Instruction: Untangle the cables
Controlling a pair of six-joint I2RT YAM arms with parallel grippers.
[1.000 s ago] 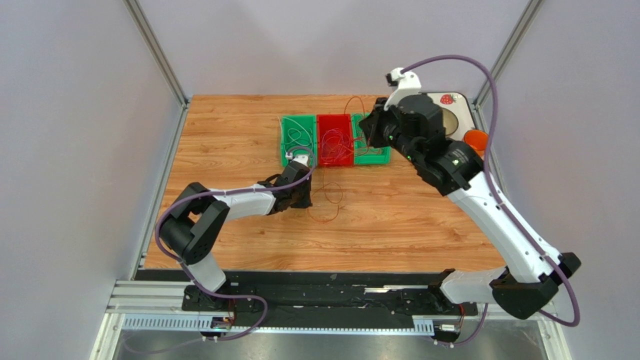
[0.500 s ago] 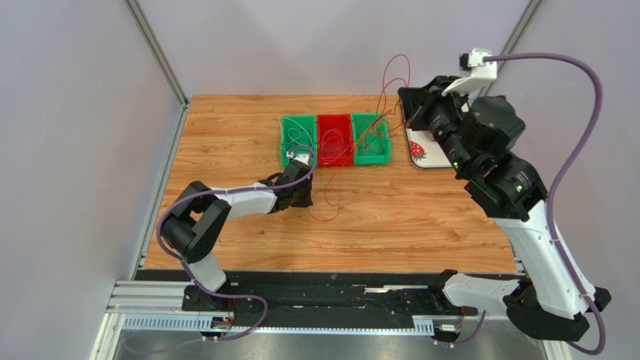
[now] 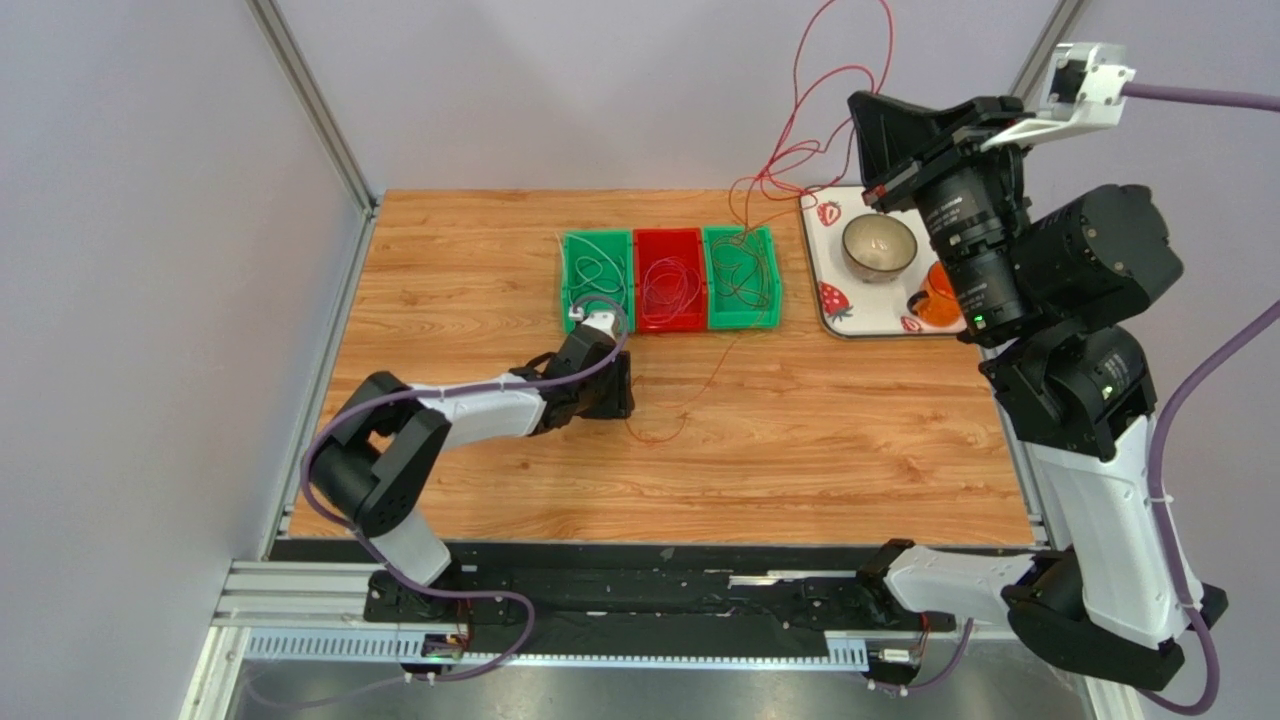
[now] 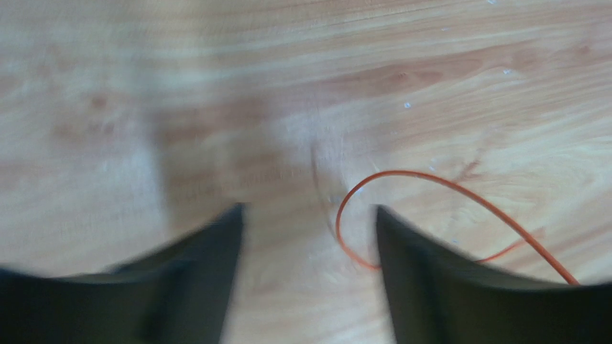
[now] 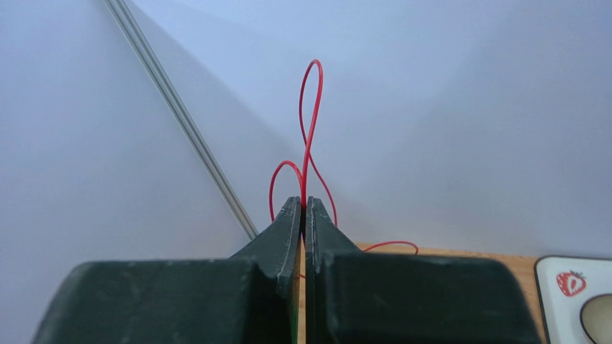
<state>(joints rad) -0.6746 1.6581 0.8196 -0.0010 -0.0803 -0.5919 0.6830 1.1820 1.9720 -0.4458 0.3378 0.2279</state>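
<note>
**A:** How far along is it?

**B:** Well along, I'd judge. On the near side of the bins (image 3: 568, 293), the left claw (image 4: 309, 222) sits low over the worktop (image 3: 857, 435), spread wide and gripping nothing. A red loop (image 4: 402, 173) lies just under it. Inside the bins the cables (image 3: 598, 275) lie coiled apart, sorted.

**A:** And beyond?

**B:** High past the bins' far right corner, the right claw (image 5: 302, 204) is pinched tight on a red cable (image 5: 309, 140), which trails back towards the bins.

**A:** Do the views differ?

**B:** The right wrist view shows that pinch; only the overhead shows the trail. Loop and lifted strand may be one cable, but it's too thin to trace.
</note>
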